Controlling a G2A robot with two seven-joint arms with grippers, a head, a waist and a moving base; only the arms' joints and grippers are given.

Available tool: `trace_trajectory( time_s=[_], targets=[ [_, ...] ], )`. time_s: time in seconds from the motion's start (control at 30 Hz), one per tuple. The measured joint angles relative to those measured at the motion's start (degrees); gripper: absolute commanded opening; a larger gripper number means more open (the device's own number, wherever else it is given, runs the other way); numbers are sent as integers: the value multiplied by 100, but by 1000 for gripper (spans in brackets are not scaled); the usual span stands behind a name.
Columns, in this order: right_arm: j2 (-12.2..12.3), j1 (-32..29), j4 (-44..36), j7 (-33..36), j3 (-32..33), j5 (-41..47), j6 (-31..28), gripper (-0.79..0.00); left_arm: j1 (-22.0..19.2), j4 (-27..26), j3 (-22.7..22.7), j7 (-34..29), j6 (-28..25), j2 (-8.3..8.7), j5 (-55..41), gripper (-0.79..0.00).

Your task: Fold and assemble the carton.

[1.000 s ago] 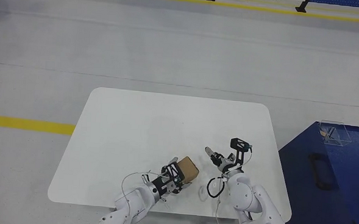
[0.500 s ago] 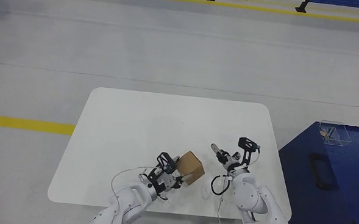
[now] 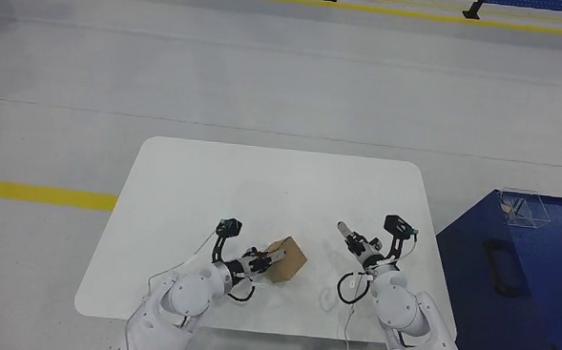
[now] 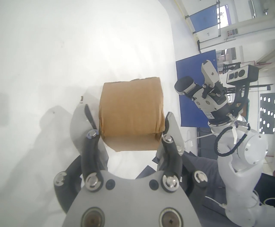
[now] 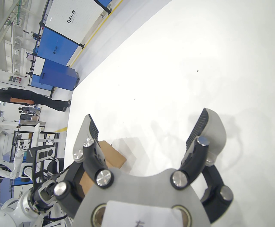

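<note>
Now the left gripper (image 4: 128, 110) has its fingers (image 4: 171, 129) open at both sides of the brown carton (image 4: 131, 94), near the robot-side edge of the white table (image 3: 261, 184), while the right gripper (image 5: 148, 129) hangs empty beside it, spread wide. Since a second ago the left arm has swung outward and the carton has slid leftward (the right gripper edged away). Grey floor (image 3: 267, 79) with yellow lines (image 3: 41, 194) surrounds the table, a blue cabinet (image 3: 514, 283) alongside

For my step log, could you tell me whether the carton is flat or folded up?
Folded up: the carton shows as a brown box with distinct faces; flap closure cannot be told.
</note>
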Motion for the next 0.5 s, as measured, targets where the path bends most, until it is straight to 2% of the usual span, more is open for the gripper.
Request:
trace_trajectory(
  time_s=[0.1, 0.17, 0.2, 0.27, 0.3, 0.33, 0.4, 0.5],
  targets=[
    [0, 0, 0, 0, 0, 0, 0, 0, 160, -149, -218, 39, 64, 54, -45, 0],
    [0, 0, 0, 0, 0, 0, 0, 0, 362, -459, -454, 308, 113, 106, 116, 0],
    [0, 0, 0, 0, 0, 0, 0, 0, 486, -654, -537, 575, 152, 129, 303, 0],
    [0, 0, 0, 0, 0, 0, 0, 0, 871, -1258, -564, 1509, 232, 162, 1057, 0],
    [0, 0, 0, 0, 0, 0, 0, 0, 1042, -1517, -526, 1958, 220, 173, 1473, -68],
    [0, 0, 0, 0, 0, 0, 0, 0, 1244, -1790, -413, 2520, 164, 189, 2132, -403],
    [0, 0, 0, 0, 0, 0, 0, 0, 1436, -1972, -154, 3175, 49, 204, 3137, -785],
    [0, 0, 0, 0, 0, 0, 0, 0, 1397, -1799, 279, 3819, 159, 200, 4593, -785]
  ],
)
